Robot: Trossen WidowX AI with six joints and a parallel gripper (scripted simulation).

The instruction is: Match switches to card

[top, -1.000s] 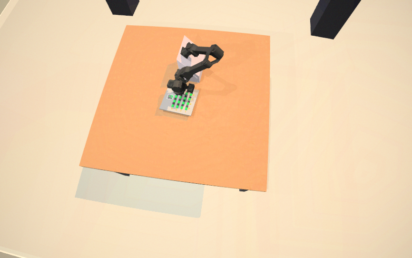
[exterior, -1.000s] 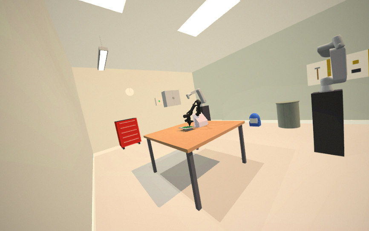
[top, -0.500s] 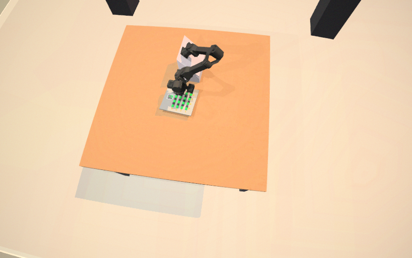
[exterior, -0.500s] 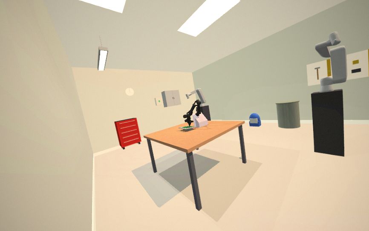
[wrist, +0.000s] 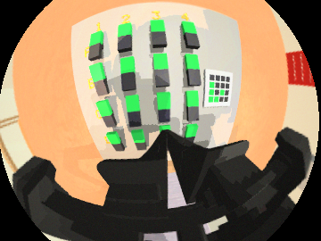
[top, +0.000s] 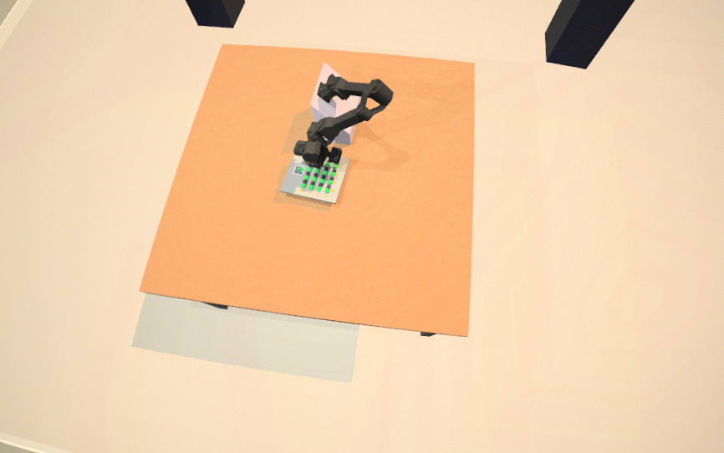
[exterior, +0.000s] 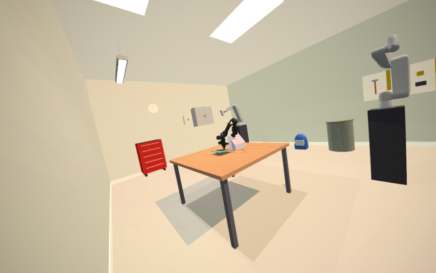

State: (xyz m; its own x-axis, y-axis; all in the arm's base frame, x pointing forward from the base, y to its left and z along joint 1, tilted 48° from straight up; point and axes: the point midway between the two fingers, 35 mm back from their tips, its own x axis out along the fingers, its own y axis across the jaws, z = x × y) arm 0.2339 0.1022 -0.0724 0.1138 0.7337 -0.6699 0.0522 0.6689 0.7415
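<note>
The light grey panel [wrist: 223, 45] [top: 288, 184] carries a four-by-four grid of rocker switches, each with a green far half and a dark near half. The card [wrist: 218, 85] [top: 298, 170] lies right of the grid. Its far row is all dark; its second row has green at the left only; its third row shows green in columns 1 and 3; its near row shows green in columns 1 and 2. My gripper [wrist: 166, 131] [exterior: 224, 148] is shut and empty, its tips at the near-row switch in column 3, hiding its dark half. Whether they touch is unclear. Which halves are raised is hard to tell.
The panel lies on the orange table [top: 298, 256] [exterior: 205, 163] in front of the arm. A pale pink angular block [exterior: 236, 143] stands by the arm's base, behind the panel. A red drawer cabinet [exterior: 151, 156] stands beyond the table.
</note>
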